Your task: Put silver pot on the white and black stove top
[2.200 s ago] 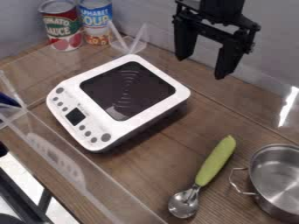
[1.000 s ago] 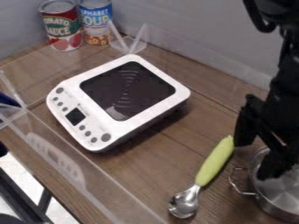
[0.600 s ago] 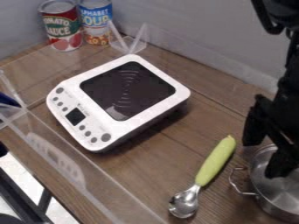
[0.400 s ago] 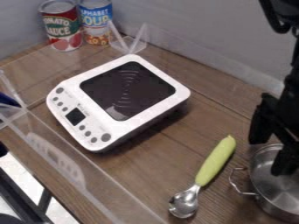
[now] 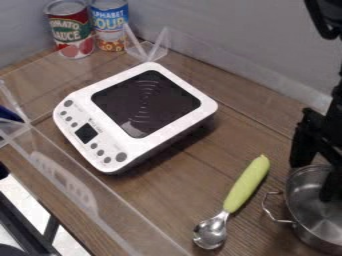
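Gripper: the gripper [image 5: 321, 172] hung at the right edge of the view, directly over the pot [image 5: 313, 206]. One dark finger [image 5: 305, 153] showed in full; the other ran along the frame edge. The fingers looked parted, one outside the near-left rim and one over the bowl, but how wide could not be told for sure.

Hold: nothing was clamped as far as could be seen. The fingertips sat at rim level, and whether they touched the steel could not be told.

Pot: it stood upright on the bench [image 5: 227, 130] at the lower right, partly cut off by the frame, with one loop handle [image 5: 274, 208] pointing left toward the scoop [image 5: 235, 198].

Scoop: it lay just beside the pot, its green handle aimed up and away, its metal bowl toward the bench's front edge.

Stove: the stove [image 5: 134, 112] sat well apart to the left, black centre bare, buttons along its front-left side.

Cans: two cans [image 5: 88, 27] stood at the back left, clear of any likely path.

Step in hand: grasping the pot, by my reading.

How to do it well: straddle the wall squarely, one finger inside and one outside, and close firmly since the steel looked slick. Lift straight up so the handle clears the scoop, then carry left and set down centred on the black glass.
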`<state>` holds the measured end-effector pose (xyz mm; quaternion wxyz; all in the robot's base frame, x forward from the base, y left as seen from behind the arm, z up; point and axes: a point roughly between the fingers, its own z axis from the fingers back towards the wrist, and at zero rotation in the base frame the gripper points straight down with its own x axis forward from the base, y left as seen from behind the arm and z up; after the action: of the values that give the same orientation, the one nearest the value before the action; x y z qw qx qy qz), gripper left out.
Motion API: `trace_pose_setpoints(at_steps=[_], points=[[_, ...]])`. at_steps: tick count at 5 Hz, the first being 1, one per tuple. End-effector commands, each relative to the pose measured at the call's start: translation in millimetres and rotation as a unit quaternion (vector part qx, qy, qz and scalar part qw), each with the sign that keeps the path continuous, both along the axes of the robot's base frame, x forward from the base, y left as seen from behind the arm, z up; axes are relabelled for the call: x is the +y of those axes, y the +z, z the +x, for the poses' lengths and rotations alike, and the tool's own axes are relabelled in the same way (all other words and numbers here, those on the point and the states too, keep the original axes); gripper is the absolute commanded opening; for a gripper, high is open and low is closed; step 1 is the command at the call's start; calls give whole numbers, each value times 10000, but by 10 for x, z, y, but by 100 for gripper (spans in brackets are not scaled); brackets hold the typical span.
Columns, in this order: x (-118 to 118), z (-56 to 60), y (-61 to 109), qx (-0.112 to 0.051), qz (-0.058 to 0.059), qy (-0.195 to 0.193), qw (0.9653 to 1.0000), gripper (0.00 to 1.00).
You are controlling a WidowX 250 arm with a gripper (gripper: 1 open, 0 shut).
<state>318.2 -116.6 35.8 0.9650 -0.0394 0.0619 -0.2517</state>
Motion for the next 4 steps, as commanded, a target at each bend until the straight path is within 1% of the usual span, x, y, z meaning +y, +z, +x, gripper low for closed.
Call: trace_pose_setpoints(at_steps=[1, 2, 4], points=[[116, 150, 170, -166, -114, 117, 9997, 100], [186, 189, 175, -97, -135, 76, 9998, 100], [10, 180, 177, -6, -254, -154, 9996, 100]])
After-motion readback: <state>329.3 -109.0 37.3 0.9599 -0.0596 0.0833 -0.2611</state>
